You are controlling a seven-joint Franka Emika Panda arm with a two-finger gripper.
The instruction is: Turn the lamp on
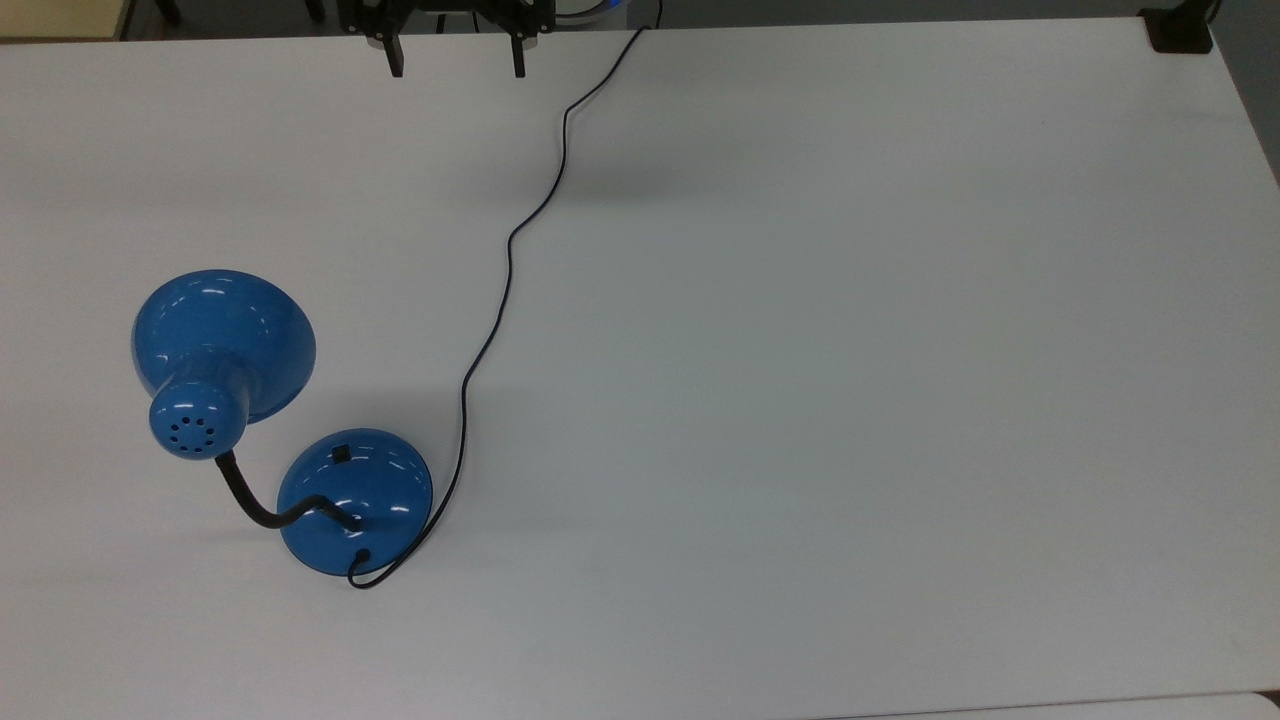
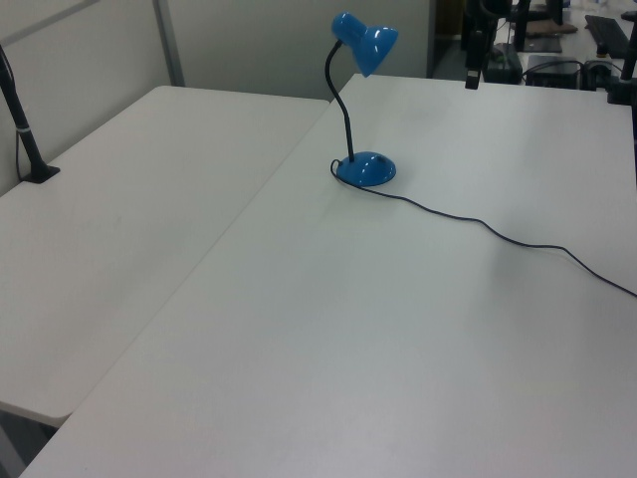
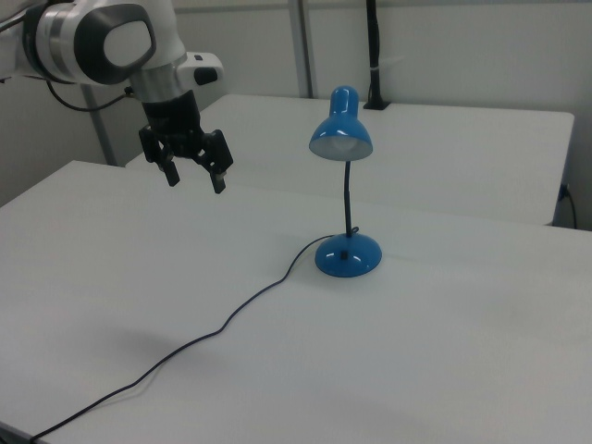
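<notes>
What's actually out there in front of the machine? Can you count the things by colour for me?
Blue: 1, the lamp
Black: 2, the cord and the gripper
White: 1, the table
Total: 4

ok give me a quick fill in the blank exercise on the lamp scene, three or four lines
1. The desk lamp is coloured ____.
2. The gripper hangs above the table with its fingers ____.
3. The small black switch sits on the lamp's ____.
4. The cord trailing over the table is coloured ____.

Missing words: blue; open; base; black
</notes>
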